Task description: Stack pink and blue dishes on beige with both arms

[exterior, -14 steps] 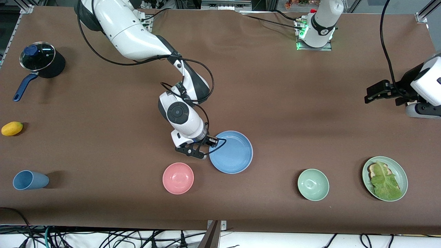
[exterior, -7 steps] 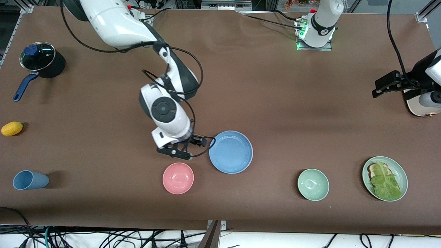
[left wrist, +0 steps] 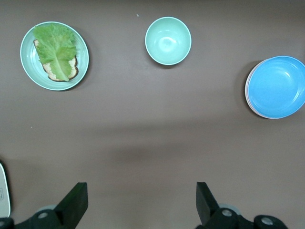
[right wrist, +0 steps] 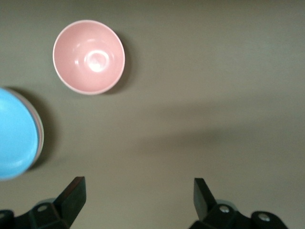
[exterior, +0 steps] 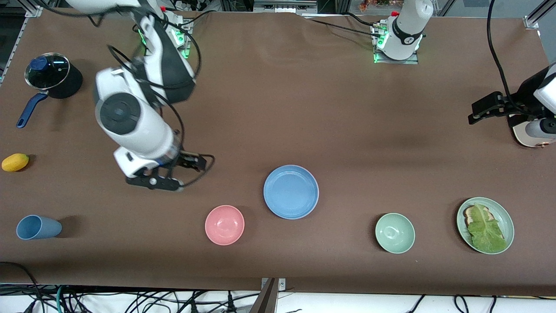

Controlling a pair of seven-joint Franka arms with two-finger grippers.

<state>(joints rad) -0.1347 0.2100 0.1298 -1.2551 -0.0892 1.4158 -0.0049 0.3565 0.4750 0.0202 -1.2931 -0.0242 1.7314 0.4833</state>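
Brown desk (exterior: 330, 108), wide, carrying everything. Right arm (exterior: 130, 121) reaches from its base toward the right arm's end of the desk; its right tool (exterior: 163, 174) hangs over bare desk, jaws spread, holding nothing. Right wrist view confirms: both black fingers (right wrist: 71, 195) stand wide apart with only brown surface between.

Left arm (exterior: 536, 113) sits at the left arm's end of the desk, waiting; left tool (exterior: 475, 114) spread and empty, over bare desk. In the left wrist view its fingers (left wrist: 76, 200) are well apart.

Blue plate (exterior: 291, 191) lies near the middle of the desk, flat, untouched by either tool. In the left wrist view a pale rim shows just under its edge, so it rests on top of something of the same size; pink and beige plates cannot be made out separately beneath it.

Pale green plate (exterior: 506, 215) with lettuce (exterior: 484, 228) on bread sits toward the left arm's end, near the front camera. Black pot (exterior: 54, 80) with glass lid and blue handle stands at the right arm's end, far from the front camera.

Pink bowl (exterior: 224, 224) just beside the blue plate, nearer the front camera, apart from it. Green bowl (exterior: 394, 233) between blue plate and lettuce plate. Blue cup (exterior: 37, 227) lies on its side at the right arm's end. Small yellow fruit (exterior: 15, 162) between cup and pot.
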